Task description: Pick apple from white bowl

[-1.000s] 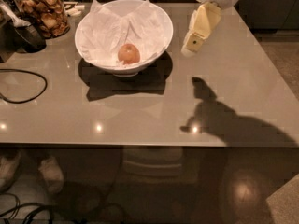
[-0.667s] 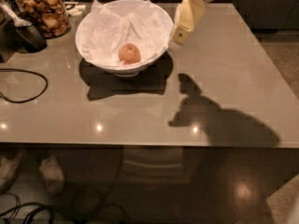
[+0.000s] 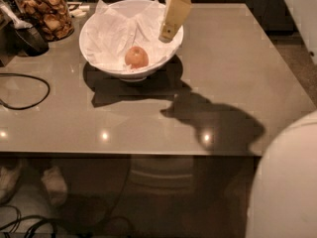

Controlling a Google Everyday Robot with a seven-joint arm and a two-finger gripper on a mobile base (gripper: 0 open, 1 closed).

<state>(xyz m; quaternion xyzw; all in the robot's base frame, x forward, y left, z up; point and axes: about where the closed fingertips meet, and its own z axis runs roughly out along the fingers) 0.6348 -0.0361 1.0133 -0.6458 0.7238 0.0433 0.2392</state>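
Note:
The apple (image 3: 136, 57), small, round and orange-tan, lies in the white bowl (image 3: 99, 24), which is lined with crumpled white paper and stands at the back left of the grey table. My gripper (image 3: 168, 33) hangs from the top of the camera view over the bowl's right rim, up and to the right of the apple, and is not touching it.
A glass jar of brown snacks (image 3: 47, 11) stands left of the bowl, with a dark object (image 3: 29, 38) beside it. A black cable (image 3: 29, 90) loops on the table's left side. The table's front edge (image 3: 129, 153) runs below. A pale rounded part (image 3: 287, 182) fills the lower right.
My gripper has moved left, from right of the bowl to over its right rim. Its shadow on the table has shifted left too. The apple has not moved.

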